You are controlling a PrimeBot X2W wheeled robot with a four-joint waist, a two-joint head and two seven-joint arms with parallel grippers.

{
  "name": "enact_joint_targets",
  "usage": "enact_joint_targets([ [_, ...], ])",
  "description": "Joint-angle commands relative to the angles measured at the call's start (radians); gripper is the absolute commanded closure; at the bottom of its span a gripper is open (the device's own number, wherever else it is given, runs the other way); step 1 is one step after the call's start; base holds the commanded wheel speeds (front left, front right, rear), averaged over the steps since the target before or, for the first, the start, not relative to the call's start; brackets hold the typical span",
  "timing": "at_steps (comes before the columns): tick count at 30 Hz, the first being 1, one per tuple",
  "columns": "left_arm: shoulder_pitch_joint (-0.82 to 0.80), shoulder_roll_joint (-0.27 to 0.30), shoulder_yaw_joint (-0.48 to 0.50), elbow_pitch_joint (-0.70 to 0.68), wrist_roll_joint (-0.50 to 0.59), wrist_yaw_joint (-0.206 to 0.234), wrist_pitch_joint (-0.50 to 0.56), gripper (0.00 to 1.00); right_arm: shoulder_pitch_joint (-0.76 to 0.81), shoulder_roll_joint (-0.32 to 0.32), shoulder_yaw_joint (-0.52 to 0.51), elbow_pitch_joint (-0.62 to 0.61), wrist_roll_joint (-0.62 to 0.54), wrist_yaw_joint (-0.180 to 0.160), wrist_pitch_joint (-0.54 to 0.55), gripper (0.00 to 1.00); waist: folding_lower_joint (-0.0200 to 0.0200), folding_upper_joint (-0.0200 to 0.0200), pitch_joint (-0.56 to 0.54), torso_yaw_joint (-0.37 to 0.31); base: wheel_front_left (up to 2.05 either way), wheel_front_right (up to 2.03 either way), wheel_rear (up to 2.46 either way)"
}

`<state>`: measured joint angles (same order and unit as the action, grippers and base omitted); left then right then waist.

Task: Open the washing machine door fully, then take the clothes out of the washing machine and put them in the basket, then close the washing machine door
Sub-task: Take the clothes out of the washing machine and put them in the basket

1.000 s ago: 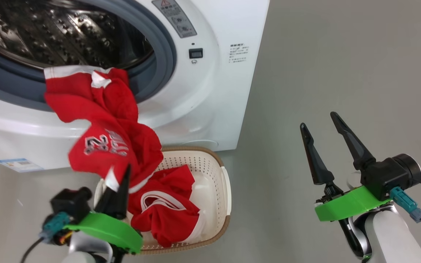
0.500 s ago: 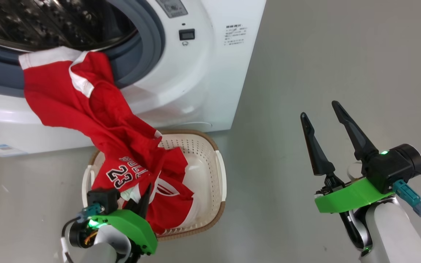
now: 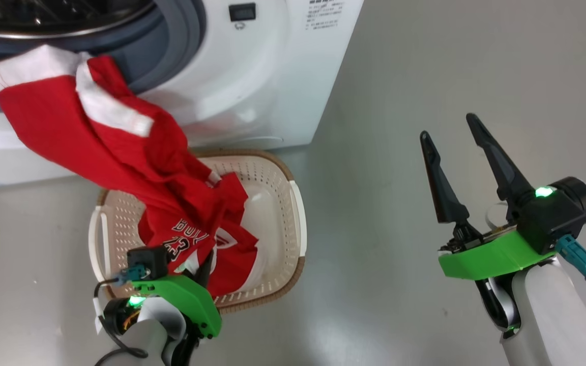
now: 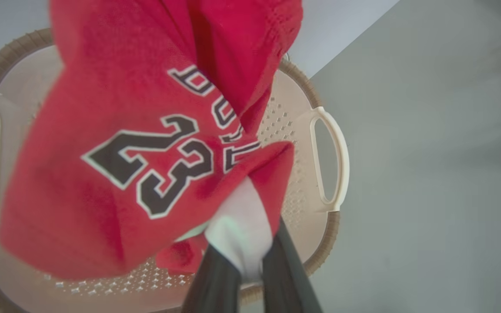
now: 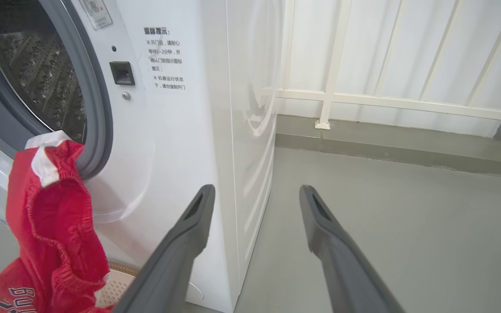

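Observation:
Red clothes (image 3: 120, 152) with white trim hang from the washing machine (image 3: 252, 76) drum's grey ring down into the cream basket (image 3: 295, 203) on the floor in front of it. My left gripper (image 3: 205, 262) is low over the basket's near side, shut on a white trim band of the number-23 jersey (image 4: 137, 165); in the left wrist view the left gripper (image 4: 244, 256) pinches that band above the basket (image 4: 328, 161). More red cloth lies in the basket beneath. My right gripper (image 3: 448, 127) stands open and empty over bare floor to the right. The washing machine door is out of view.
In the right wrist view the right gripper (image 5: 257, 191) points along the machine's right side panel (image 5: 250, 130), with grey floor (image 5: 385, 195) running to a white railing and wall (image 5: 385, 100) beyond. Grey floor (image 3: 374, 152) lies between the basket and my right arm.
The head camera has tilted down, shifting the picture. My left gripper has come down towards the basket with the jersey, stretching the red cloth out of the drum. The right gripper stayed open.

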<state>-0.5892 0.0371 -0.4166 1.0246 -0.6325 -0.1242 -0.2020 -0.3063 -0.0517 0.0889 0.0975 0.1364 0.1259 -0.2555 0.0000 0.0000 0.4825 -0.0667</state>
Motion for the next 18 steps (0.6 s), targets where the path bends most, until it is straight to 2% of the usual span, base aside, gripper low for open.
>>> enact_joint_targets([
  [1, -0.011, 0.014, 0.007, 0.012, -0.016, -0.006, -0.013, 1.0, -0.013, 0.001, 0.019, -0.03, 0.01, 0.005, -0.006, 0.0, 0.0, 0.0, 0.044, -0.012, 0.0, 0.0, 0.0],
  [5, -0.051, 0.019, -0.026, 0.078, -0.052, -0.006, -0.022, 1.0, -0.027, 0.001, 0.023, -0.036, 0.016, 0.005, -0.006, 0.0, 0.0, 0.0, 0.091, -0.019, 0.0, 0.0, 0.0],
  [18, -0.124, 0.042, -0.072, 0.176, -0.117, -0.006, -0.047, 1.0, -0.054, 0.001, 0.025, -0.046, 0.027, 0.005, -0.006, 0.0, 0.0, 0.0, 0.166, -0.04, 0.0, 0.0, 0.0],
])
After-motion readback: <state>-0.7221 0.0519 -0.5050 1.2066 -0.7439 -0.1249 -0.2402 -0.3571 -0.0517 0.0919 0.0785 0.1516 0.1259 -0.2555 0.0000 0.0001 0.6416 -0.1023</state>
